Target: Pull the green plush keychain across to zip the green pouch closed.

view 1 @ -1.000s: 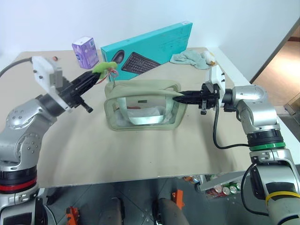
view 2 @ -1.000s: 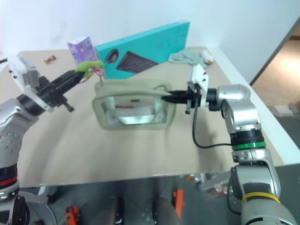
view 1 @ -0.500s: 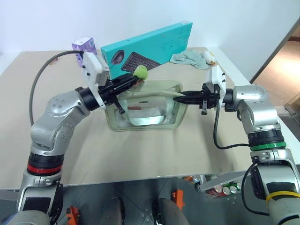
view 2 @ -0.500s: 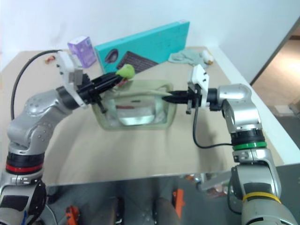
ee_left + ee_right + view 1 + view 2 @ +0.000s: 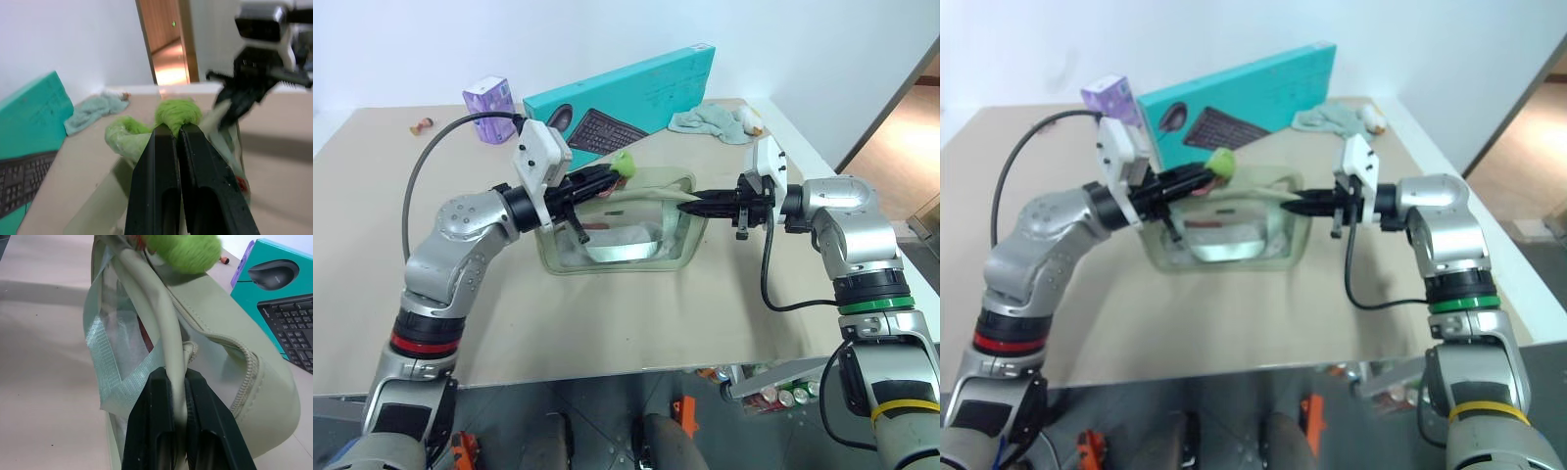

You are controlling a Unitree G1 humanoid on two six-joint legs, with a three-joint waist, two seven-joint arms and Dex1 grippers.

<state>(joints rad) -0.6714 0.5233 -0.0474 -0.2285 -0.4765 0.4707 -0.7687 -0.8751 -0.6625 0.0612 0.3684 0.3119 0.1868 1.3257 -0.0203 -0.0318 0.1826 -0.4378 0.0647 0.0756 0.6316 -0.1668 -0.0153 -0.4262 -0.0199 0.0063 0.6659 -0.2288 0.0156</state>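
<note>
The pale green pouch (image 5: 617, 262) lies mid-table with its clear window facing me. My left gripper (image 5: 612, 177) is shut on the lime green plush keychain (image 5: 624, 164), holding it above the pouch's top, at about the middle. In the left wrist view the keychain (image 5: 177, 111) bulges out just beyond the closed fingertips (image 5: 166, 132). My right gripper (image 5: 690, 206) is shut on the pouch's right end, pinching a fabric edge (image 5: 182, 382) beside the zipper.
A teal keyboard box (image 5: 626, 93) leans behind the pouch, with a purple carton (image 5: 490, 108) to its left and a mint cloth (image 5: 710, 122) to its right. A small object (image 5: 421, 124) lies far left. The table's right edge is close behind my right arm.
My left arm has swung to the right, carrying the keychain from the pouch's left end along its top. The right gripper has kept its hold and stayed in place.
</note>
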